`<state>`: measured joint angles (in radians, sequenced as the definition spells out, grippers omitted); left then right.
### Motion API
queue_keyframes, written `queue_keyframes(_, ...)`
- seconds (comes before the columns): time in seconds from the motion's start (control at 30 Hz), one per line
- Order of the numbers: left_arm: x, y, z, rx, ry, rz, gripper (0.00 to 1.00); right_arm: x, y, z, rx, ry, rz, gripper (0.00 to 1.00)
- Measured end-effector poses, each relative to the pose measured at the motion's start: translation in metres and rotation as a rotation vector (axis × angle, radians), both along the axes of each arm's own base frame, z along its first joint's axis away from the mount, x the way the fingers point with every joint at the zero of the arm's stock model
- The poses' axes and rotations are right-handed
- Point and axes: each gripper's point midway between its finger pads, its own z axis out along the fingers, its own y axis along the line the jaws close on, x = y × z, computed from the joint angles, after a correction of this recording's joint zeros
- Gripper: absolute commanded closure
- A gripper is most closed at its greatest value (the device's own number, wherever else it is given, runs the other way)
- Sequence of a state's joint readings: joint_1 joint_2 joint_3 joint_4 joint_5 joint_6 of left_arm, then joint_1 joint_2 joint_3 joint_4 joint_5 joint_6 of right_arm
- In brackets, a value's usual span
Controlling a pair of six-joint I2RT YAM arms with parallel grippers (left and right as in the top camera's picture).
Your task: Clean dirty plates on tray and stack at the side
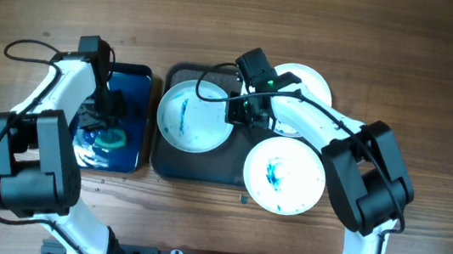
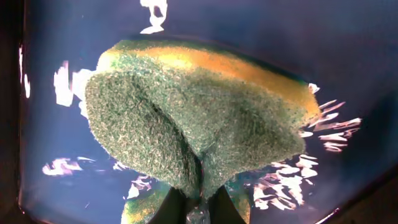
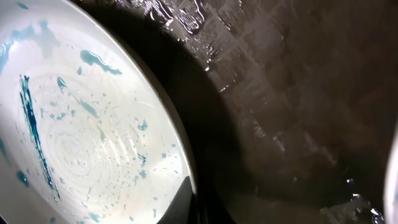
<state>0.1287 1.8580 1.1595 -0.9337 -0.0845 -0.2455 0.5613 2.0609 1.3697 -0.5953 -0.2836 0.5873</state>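
Observation:
Three blue-streaked white plates show in the overhead view: one [image 1: 196, 117] on the left of the dark grey tray [image 1: 196, 165], one [image 1: 283, 175] over the tray's lower right edge, and one [image 1: 306, 86] at the upper right, partly under the right arm. My right gripper [image 1: 241, 112] is shut on the right rim of the left plate [image 3: 81, 137]. One finger [image 3: 189, 202] lies on the plate's face, and the rim casts a dark shadow on the wet tray [image 3: 298, 124]. My left gripper [image 2: 200, 202] is shut on a green and yellow sponge [image 2: 199, 124].
A smaller glossy blue tray [image 1: 133, 82] lies left of the grey tray, with my left gripper [image 1: 107, 122] and the sponge [image 1: 111, 138] over it. It has wet, shiny patches in the left wrist view [image 2: 348, 50]. Bare wooden table [image 1: 439, 66] surrounds both trays.

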Motion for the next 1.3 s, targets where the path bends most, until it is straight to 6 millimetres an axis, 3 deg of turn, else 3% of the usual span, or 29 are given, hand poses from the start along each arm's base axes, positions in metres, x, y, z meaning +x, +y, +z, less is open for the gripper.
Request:
queue_keyframes(0.17,0.003,-0.015,0.013,-0.09,0.004,0.002,0.96,0.002,0.001,0.002,0.004,-0.006,0.0,0.96)
queue_keyframes(0.4,0.04,-0.062,0.095,-0.322,-0.25,-0.084,0.96,0.002,0.001,0.003,0.002,-0.003,-0.001,0.96)
queue_keyframes(0.47,0.045,-0.085,0.102,-0.364,-0.283,-0.143,0.96,0.002,0.0,0.003,0.0,-0.001,-0.001,0.96)
queue_keyframes(0.6,0.059,-0.126,0.095,-0.396,-0.31,-0.258,0.96,-0.001,-0.001,0.002,-0.007,0.012,-0.001,0.96)
queue_keyframes(0.67,0.063,-0.145,0.075,-0.387,-0.284,-0.31,0.96,-0.001,-0.001,0.002,-0.008,0.012,-0.001,0.96)
queue_keyframes(0.8,0.064,-0.158,0.029,-0.361,-0.19,-0.348,0.96,-0.001,-0.002,0.002,-0.008,0.012,-0.002,0.96)
queue_keyframes(0.9,0.058,-0.165,0.006,-0.36,-0.127,-0.366,0.96,0.0,-0.004,0.002,-0.012,0.01,-0.006,0.96)
queue_keyframes(1.07,0.054,-0.179,0.001,-0.391,-0.096,-0.408,0.96,0.0,-0.005,0.001,-0.016,0.013,-0.007,0.95)
queue_keyframes(1.23,0.029,-0.228,0.005,-0.607,-0.046,-0.542,0.96,0.0,-0.005,0.001,-0.017,0.012,-0.008,0.96)
queue_keyframes(1.3,0.031,-0.225,0.002,-0.565,-0.042,-0.509,0.96,0.0,-0.005,0.001,-0.017,0.011,-0.008,0.96)
